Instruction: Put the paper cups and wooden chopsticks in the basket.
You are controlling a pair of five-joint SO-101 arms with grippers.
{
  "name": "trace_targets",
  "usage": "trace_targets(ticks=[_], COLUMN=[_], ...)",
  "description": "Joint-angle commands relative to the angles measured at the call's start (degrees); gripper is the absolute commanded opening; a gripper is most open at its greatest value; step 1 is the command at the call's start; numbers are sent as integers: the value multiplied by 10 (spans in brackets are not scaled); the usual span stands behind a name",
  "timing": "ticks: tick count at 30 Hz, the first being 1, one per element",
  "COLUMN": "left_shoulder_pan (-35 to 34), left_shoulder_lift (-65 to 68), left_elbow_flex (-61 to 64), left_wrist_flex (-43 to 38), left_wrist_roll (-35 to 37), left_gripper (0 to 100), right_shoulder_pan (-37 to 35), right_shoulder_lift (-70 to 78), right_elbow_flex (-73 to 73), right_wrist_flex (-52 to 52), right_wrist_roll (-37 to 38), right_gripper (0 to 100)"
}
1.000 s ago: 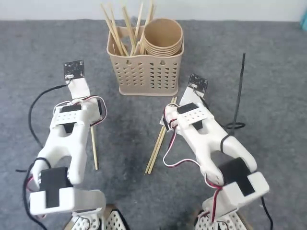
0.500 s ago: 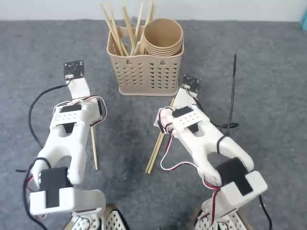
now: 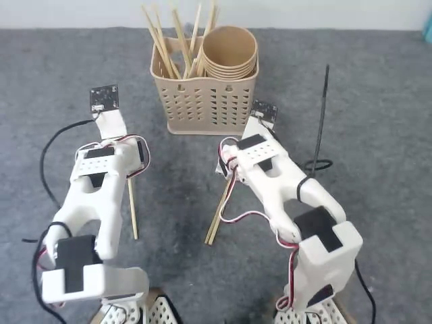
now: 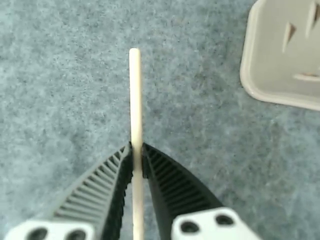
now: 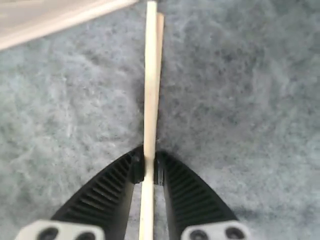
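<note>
You've got the left gripper (image 4: 135, 149) pinched shut on one wooden chopstick (image 4: 134, 90) over the grey carpet (image 3: 391, 223), near the front left corner of the basket (image 3: 202, 101). The right gripper (image 5: 148, 162) is clamped on another chopstick (image 5: 150, 75), with a second stick (image 5: 159, 30) tight alongside it, just in front of the basket. The basket holds the stacked paper cups (image 3: 229, 50) and several leaning sticks (image 3: 165, 47).

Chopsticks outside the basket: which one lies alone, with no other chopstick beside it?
The single chopstick clamped in the left gripper. The other two chopsticks lie side by side as a pair at the right gripper.
</note>
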Motion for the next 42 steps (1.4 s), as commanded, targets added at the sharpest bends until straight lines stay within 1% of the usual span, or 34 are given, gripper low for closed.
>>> trace_targets(ticks=[1, 4, 6, 11, 17, 21, 24, 26, 29, 32, 36, 42], left_shoulder_pan=[-5, -5, -5, -5, -5, -5, -5, -5, -5, -1, 1, 18], left_shoulder_lift=[-4, -4, -4, -4, -4, -4, -13, -29, -68, -121, -187, -215], left_elbow_flex=[-24, -24, -24, -24, -24, -23, -20, -3, 41, 96, 158, 192], left_wrist_flex=[3, 3, 3, 3, 3, 3, 3, -2, -39, -80, -122, -155], left_wrist_roll=[-5, -5, -5, -6, -6, -6, -7, -7, -22, -41, -44, -47], left_gripper=[12, 12, 12, 12, 12, 12, 12, 12, 12, 12, 13, 13], right_shoulder_pan=[5, 6, 6, 11, 14, 15, 13, 12, 12, 10, -22, -48], right_shoulder_lift=[-3, -24, -49, -164, -389, -534, -614, -650, -671, -670, -654, -548], right_elbow_flex=[-10, -9, -9, 4, 56, 75, 98, 116, 137, 153, 172, 158], right_wrist_flex=[21, 54, 83, 154, 153, 103, 22, -54, -186, -312, -451, -683], right_wrist_roll=[7, 7, 20, 50, 105, 157, 218, 229, 244, 281, 372, 447], right_gripper=[9, 9, 9, 9, 9, 9, 9, 9, 9, 10, 11, 13])
